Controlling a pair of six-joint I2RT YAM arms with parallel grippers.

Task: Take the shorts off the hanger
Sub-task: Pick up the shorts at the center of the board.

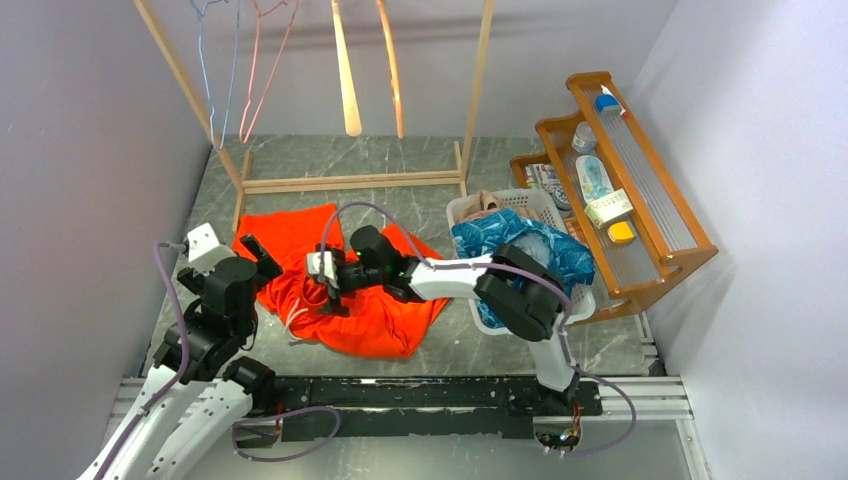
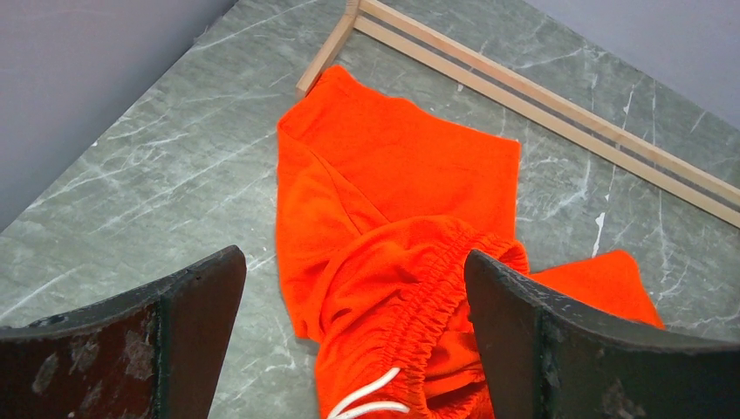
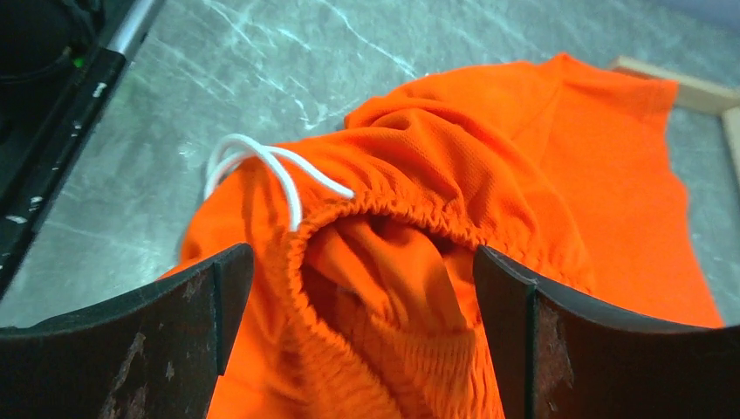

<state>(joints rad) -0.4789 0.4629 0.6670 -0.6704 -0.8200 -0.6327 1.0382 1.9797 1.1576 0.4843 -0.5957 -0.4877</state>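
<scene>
Top external view: the orange shorts (image 1: 375, 325) are seen crumpled on the table (image 1: 300, 160), while the blue patterned shorts (image 1: 520, 245) and a pinkish pair (image 1: 487, 202) are held in the white basket (image 1: 462, 210). The left gripper (image 2: 353, 266) and right gripper (image 3: 362, 262) are spread wide over the orange fabric, with nothing clamped.

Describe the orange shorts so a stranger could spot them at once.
Find the wooden rack at the back of the marble table. Just in front of its base, left of the white basket, the orange shorts lie crumpled on the tabletop. They alone are bright orange with a white cord; the blue shorts in the basket are patterned.
</scene>
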